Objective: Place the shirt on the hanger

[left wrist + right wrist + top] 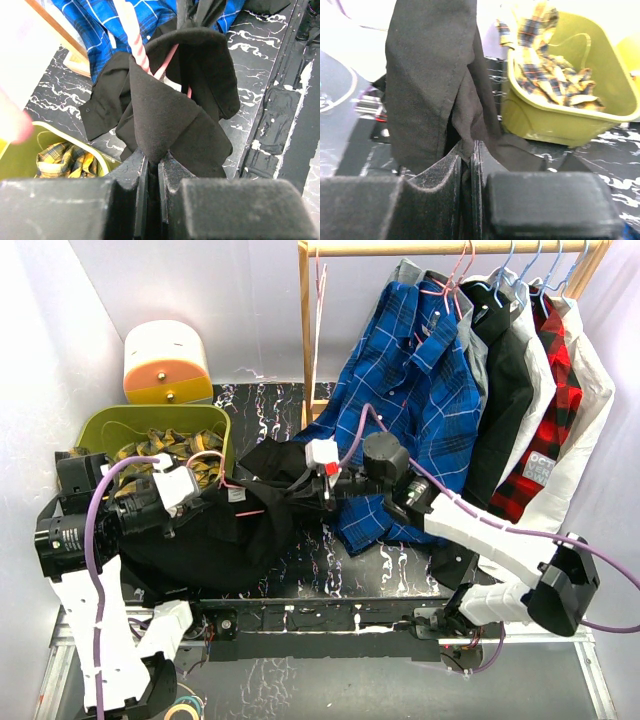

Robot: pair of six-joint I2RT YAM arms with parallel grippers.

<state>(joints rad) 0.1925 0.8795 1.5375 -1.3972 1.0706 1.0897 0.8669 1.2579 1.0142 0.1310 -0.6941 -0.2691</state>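
The black shirt (pixel 232 540) is bunched in a heap over the near-left part of the counter (pixel 392 566), stretched between both arms. The left tool (pixel 212 498) is clenched on a fold of the shirt; the left wrist view shows its fingers (pixel 137 175) pressed together with a peak of black cloth pinched between them. The right tool (pixel 305 480) is also clenched on the shirt, toward the middle of the counter, and its own camera shows cloth hanging from the closed tips.

The pink hanger (pixel 137 45) runs in among the folds of the shirt, mostly covered, with a short piece of wire showing near the left tool. A green bin (pixel 150 422) at the far-left corner holds a yellow plaid shirt (pixel 545 70). A blue plaid shirt (pixel 420 400) hangs from the wooden rack (pixel 400 248) along the far edge.
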